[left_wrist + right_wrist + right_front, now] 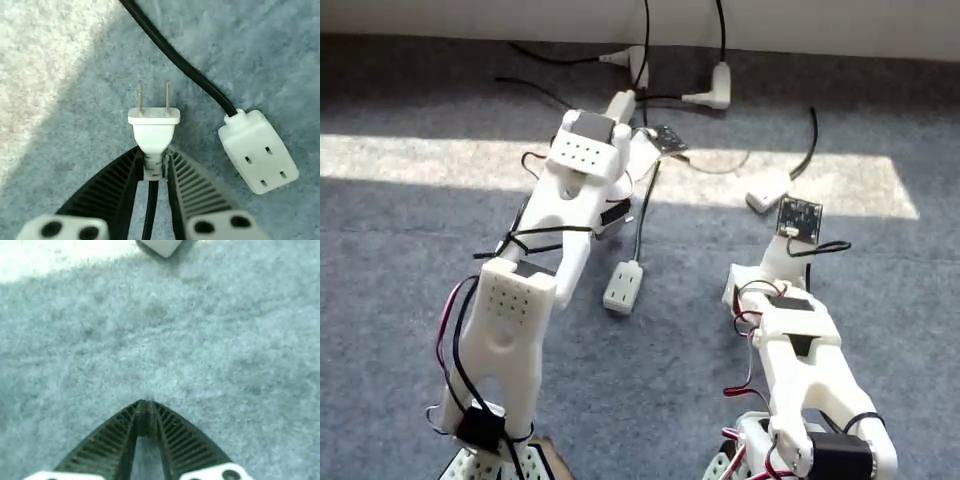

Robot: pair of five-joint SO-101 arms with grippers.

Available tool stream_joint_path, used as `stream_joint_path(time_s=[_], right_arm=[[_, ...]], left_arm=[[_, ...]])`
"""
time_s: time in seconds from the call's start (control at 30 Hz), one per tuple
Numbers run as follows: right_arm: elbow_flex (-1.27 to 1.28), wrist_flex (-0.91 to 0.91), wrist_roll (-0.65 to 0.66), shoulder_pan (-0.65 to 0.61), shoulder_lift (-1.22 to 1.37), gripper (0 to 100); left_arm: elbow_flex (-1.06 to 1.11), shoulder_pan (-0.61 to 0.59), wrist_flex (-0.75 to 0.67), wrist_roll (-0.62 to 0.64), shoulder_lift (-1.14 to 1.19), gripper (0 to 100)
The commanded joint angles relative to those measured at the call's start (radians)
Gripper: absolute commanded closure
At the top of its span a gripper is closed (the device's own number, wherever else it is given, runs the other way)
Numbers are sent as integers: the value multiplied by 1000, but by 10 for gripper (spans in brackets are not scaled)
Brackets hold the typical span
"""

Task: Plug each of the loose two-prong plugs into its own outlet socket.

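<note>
Starting with the high view, a white outlet socket [623, 285] is seen lying on the grey carpet [400, 260] near its middle, just beside the left arm [560, 220]. A black cord [642, 215] runs from it toward the far edge. A second socket block [768, 188] is seen in the sunlit band nearer the right edge, just beyond the right arm [800, 340]. Two white cord ends [718, 88] [613, 60] are seen close to the carpet's far edge; whether they are plugs cannot be told. Part of the carpet is covered by the left arm's body.

In the left wrist view, the two-prong plug [153, 125] is pinched at its neck by the left gripper [152, 167], with both prongs pointing away from the claw over the carpet. The outlet socket [257, 150] is seen just beside the plug but apart from it, its slots open and its cord [175, 55] passing beyond the prongs.

In the right wrist view, the right gripper [146, 412] is seen with its jaws pressed together on nothing, above bare carpet [225, 340]. A white piece [160, 245] is cut off by the frame and cannot be identified.
</note>
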Motion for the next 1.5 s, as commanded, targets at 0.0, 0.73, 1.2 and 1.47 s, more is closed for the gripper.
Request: stream_joint_path(time_s=[0.0, 0.73, 1.2, 1.47], right_arm=[[-7, -28, -5, 10, -21, 992], [-2, -30, -6, 62, -28, 992], [-31, -27, -112, 70, -177, 992], [12, -24, -121, 45, -495, 992]], left_arm=[[160, -10, 9, -37, -229, 994], [1305, 229, -546, 51, -1291, 994], [1917, 375, -1226, 233, -1632, 994], [2233, 380, -1637, 430, -1822, 994]])
